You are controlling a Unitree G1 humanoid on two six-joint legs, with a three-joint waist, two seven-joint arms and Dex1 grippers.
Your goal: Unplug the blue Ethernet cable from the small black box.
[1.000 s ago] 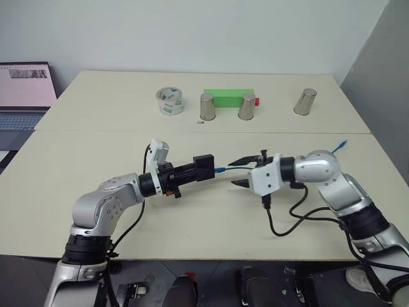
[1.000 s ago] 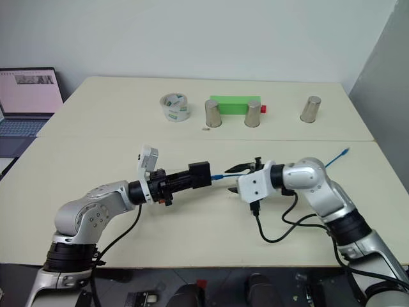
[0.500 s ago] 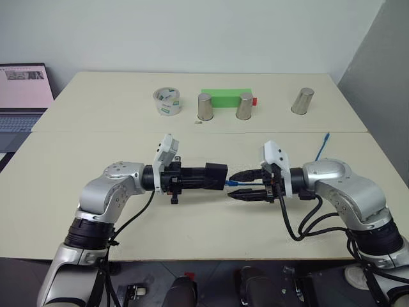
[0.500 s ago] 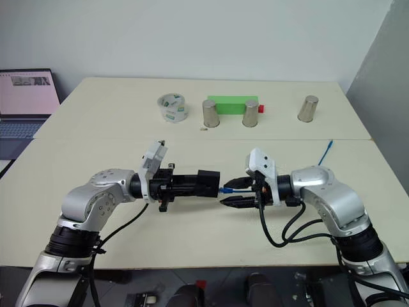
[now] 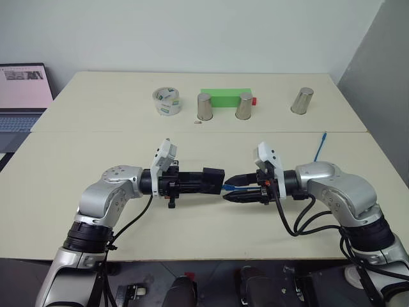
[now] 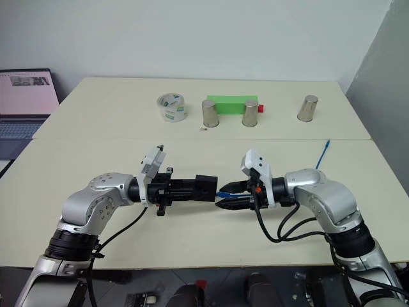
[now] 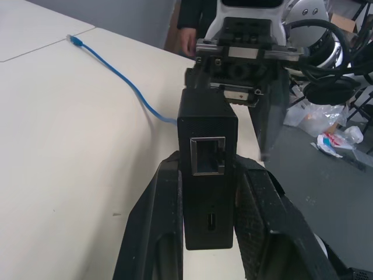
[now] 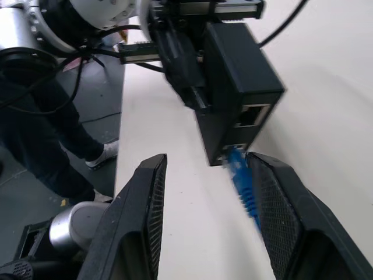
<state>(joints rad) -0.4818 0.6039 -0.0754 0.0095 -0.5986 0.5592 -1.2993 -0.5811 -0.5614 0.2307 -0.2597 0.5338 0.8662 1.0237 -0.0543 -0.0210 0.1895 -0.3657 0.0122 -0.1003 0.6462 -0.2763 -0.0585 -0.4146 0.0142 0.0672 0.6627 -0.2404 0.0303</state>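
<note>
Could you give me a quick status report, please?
Left claw shut on small black box. Right claw open around blue Ethernet cable, still plugged. Nothing obstructing.

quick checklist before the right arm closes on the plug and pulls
1. Left end effector shut on the small black box: ok.
2. Blue Ethernet cable plugged into the box: ok, not yet pulled.
3. Right end effector open, fingers either side of the cable: ok.
4. Fingers touching the plug: not ok, apart.
5. Cable's loose end lying free on the table: ok.
</note>
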